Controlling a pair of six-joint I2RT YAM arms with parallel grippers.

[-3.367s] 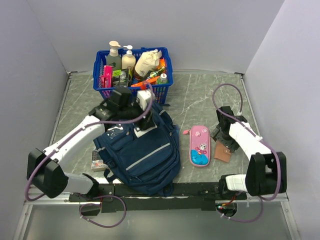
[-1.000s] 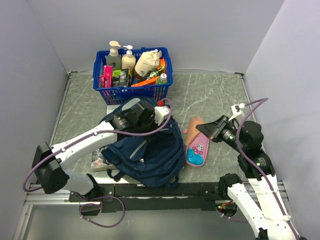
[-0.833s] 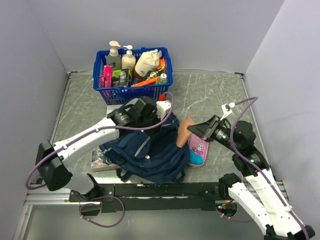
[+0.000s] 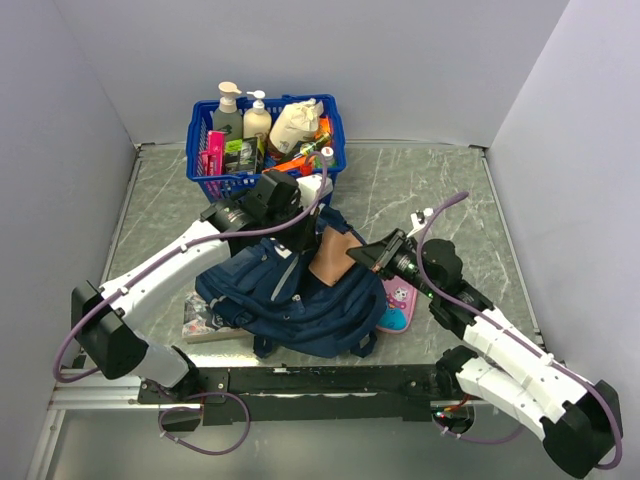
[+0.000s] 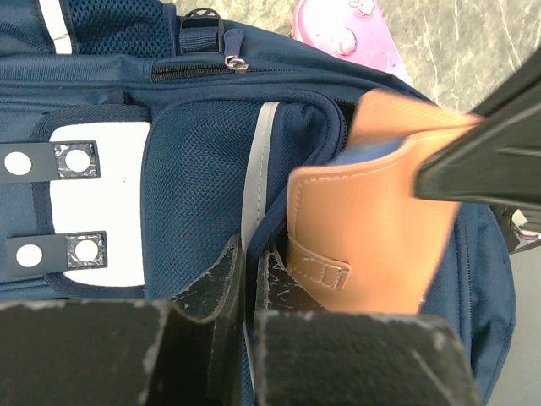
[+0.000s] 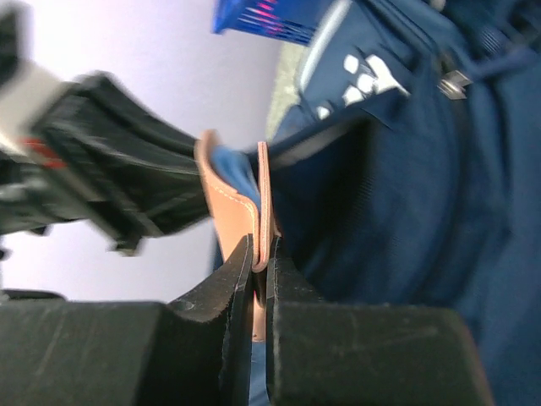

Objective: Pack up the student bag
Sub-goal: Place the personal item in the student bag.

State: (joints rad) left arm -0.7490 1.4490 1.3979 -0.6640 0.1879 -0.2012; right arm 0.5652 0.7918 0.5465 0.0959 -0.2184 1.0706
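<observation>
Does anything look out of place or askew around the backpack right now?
Nothing is spilled. The student bag lies rumpled and skewed, and a flat printed item pokes out from under its near-left edge, so the bag seems to lie partly on it.

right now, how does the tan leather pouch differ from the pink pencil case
The tan leather pouch is plain; the pink pencil case carries a cartoon print. The pouch is pinched in the right gripper at the backpack's opening; the pencil case lies flat on the table, ungripped. Both are small and flat.
</observation>
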